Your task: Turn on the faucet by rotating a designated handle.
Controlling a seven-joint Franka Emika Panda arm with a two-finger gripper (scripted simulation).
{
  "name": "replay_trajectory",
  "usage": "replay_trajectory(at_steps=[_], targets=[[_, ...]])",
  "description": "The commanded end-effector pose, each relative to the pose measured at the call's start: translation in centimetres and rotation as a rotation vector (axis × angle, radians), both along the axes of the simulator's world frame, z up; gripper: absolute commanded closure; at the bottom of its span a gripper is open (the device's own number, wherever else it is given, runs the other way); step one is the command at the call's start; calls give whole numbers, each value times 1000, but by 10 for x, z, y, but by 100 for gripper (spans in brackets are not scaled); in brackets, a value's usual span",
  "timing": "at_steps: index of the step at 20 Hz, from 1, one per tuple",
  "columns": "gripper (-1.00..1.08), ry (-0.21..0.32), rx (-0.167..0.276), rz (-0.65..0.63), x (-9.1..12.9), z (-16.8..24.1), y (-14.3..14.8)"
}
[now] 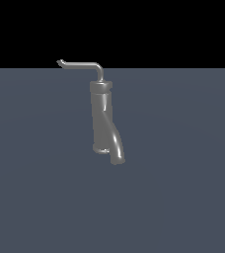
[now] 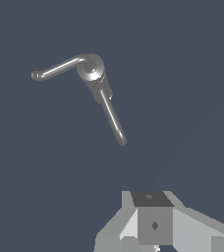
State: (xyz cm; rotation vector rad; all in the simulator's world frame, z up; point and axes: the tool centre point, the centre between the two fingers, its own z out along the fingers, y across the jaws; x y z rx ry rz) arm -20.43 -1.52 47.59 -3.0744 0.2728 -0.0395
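We see one faucet (image 1: 103, 118) upright on the grey floor (image 1: 183, 197), its single handle (image 1: 80, 64) level, pointing toward the exterior view's left. One gripper (image 2: 151, 231) hangs above, well apart; we cannot tell its jaw state.

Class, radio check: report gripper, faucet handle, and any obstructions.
Gripper clear of faucet, jaw state unclear. Handle level, untouched. Nothing seen blocking it.
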Motion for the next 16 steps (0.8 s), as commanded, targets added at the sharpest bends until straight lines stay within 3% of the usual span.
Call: replay_trajectory(at_steps=[1,16], targets=[[108,5,9,-45,11,-3,4],[108,47,42,-363,84,-35,34]])
